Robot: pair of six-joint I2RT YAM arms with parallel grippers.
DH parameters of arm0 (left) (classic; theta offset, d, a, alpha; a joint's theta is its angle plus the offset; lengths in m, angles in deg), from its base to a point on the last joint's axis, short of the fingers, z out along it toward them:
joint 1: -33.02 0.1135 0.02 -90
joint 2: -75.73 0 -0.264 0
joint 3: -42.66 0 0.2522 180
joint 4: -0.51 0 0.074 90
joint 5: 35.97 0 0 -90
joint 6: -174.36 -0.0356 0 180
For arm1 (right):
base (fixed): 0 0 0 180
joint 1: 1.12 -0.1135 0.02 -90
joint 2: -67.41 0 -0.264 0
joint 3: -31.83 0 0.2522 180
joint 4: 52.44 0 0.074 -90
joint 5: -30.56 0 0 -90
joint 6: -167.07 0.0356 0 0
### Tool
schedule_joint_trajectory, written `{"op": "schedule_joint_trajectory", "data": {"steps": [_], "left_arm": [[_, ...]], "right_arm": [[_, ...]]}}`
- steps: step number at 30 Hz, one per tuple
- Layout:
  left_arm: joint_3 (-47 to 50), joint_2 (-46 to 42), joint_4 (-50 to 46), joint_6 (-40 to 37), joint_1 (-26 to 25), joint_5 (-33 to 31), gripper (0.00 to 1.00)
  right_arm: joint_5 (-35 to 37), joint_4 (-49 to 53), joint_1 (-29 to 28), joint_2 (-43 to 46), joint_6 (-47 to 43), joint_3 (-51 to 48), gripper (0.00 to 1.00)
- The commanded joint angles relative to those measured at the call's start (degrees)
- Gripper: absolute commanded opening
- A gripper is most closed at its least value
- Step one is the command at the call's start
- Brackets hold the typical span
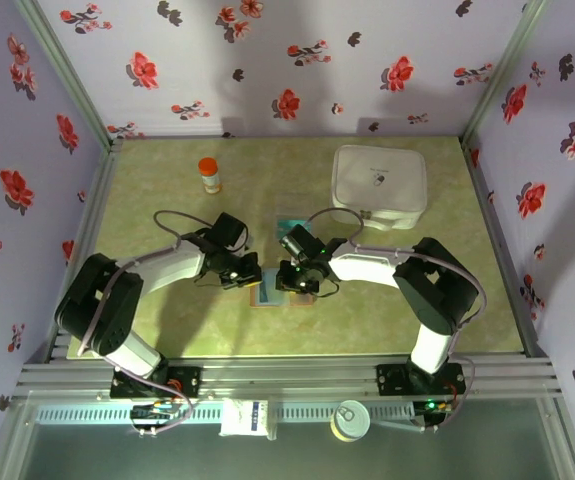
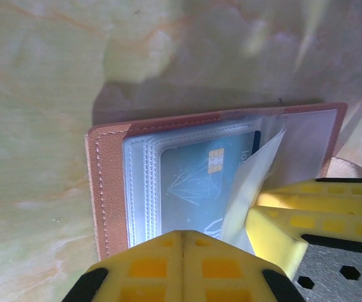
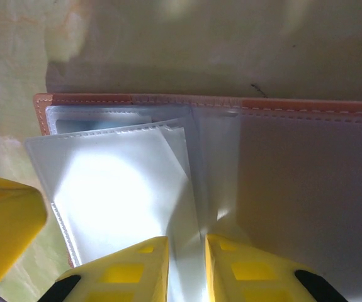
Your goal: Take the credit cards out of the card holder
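Note:
The card holder (image 1: 268,295) lies open on the table between both grippers, its reddish-brown rim (image 2: 108,189) framing clear sleeves. A teal credit card (image 2: 193,176) with a gold chip sits inside a left-page sleeve. My left gripper (image 2: 182,236) is shut, nothing between its tips, low over that page. My right gripper (image 3: 186,242) is over the holder's middle, jaws a narrow gap apart with a raised clear sleeve leaf (image 3: 130,189) running between them. In the top view the left gripper (image 1: 250,275) and right gripper (image 1: 285,280) nearly meet. Another teal card (image 1: 289,225) lies just behind them.
A large white lidded container (image 1: 380,185) stands at the back right. An orange-capped bottle (image 1: 209,175) stands at the back left. Flowered walls close the table on three sides. The right gripper's yellow fingers (image 2: 294,220) crowd the left wrist view.

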Motion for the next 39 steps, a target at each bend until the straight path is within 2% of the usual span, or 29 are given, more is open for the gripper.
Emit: {"op": "schedule_joint_trajectory", "data": {"steps": [1, 10, 13, 22, 30, 39], "left_arm": [[-1.8, 1.5, -0.8, 1.0, -1.1, 0.6, 0.0], [-3.3, 1.6, -0.1, 1.8, -2.1, 0.7, 0.0], [-3.7, 1.5, -0.2, 2.2, -2.2, 0.7, 0.0], [-6.9, 2.7, 0.0, 3.0, -3.5, 1.4, 0.01], [-10.8, 6.7, 0.6, 3.7, -6.1, 1.9, 0.02], [-14.2, 12.8, 2.5, 4.6, -9.5, 2.5, 0.02]], "right_arm": [[0.0, 0.2, 0.5, 0.7, -0.5, -1.0, 0.23], [1.1, 1.4, 0.5, 3.7, -0.7, -1.3, 0.24], [2.3, 3.6, 1.2, 5.6, -1.6, -1.2, 0.27], [4.6, 9.5, 4.4, 13.0, -4.0, -1.6, 0.27], [6.7, 13.9, 7.5, 19.8, -5.7, -2.3, 0.28], [7.3, 15.6, 8.8, 23.1, -6.0, -2.9, 0.28]]}}
